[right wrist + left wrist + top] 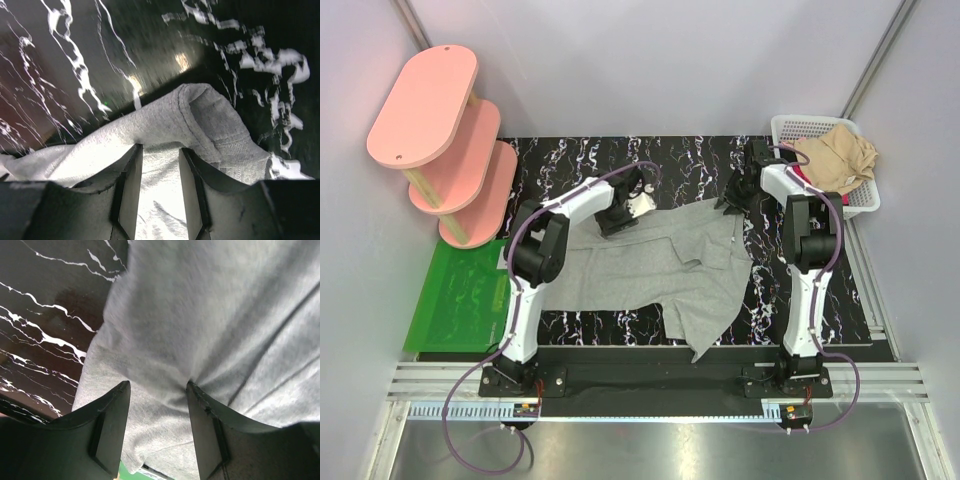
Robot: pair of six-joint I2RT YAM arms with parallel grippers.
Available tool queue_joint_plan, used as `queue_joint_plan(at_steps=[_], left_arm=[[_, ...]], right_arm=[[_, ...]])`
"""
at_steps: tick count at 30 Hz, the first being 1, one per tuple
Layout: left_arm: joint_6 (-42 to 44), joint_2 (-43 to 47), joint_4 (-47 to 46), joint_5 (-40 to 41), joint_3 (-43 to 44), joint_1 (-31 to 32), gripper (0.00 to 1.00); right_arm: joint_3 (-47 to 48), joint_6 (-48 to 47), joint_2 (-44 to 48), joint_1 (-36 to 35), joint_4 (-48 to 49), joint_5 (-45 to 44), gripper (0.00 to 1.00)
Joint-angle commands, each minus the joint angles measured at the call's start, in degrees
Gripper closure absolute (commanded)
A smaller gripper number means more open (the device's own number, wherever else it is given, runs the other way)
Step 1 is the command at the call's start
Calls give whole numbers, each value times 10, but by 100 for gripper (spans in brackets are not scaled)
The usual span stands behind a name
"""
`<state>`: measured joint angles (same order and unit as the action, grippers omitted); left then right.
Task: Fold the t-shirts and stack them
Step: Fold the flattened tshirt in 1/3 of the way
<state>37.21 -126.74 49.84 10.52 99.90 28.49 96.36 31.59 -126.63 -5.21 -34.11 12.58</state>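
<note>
Both hands, left hand (157, 432) and right hand (160, 190), are partly open at the grey t-shirt (660, 275), spread rumpled across the bench (570, 150). Thin pinches could slip, so the fold could be skewed.

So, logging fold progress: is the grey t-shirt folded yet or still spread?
Partly folded, untidily: the grey t-shirt lies mostly spread on the table, one flap doubled over at its right side.
</note>
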Motion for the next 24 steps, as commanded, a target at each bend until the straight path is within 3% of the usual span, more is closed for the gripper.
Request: queue_joint_plan(at_steps=[1,8,13,17,24], left_arm=[[-2,53,11,6,-1,-13,46],[2,131,37,21,45,-62,42],[-1,155,37,4,7,-135,41],[-6,149,26,-5,-42,-174,43],[-13,169,-2,-20,-112,-208,45]], right_arm=[[65,-18,-36,7,-21,-27,57],[88,-28,7,-4,-101,-67,57],[0,-10,117,-4,-109,-108,55],[-61,3,170,-27,-83,-38,53],[-176,-13,226,-137,-48,-33,52]])
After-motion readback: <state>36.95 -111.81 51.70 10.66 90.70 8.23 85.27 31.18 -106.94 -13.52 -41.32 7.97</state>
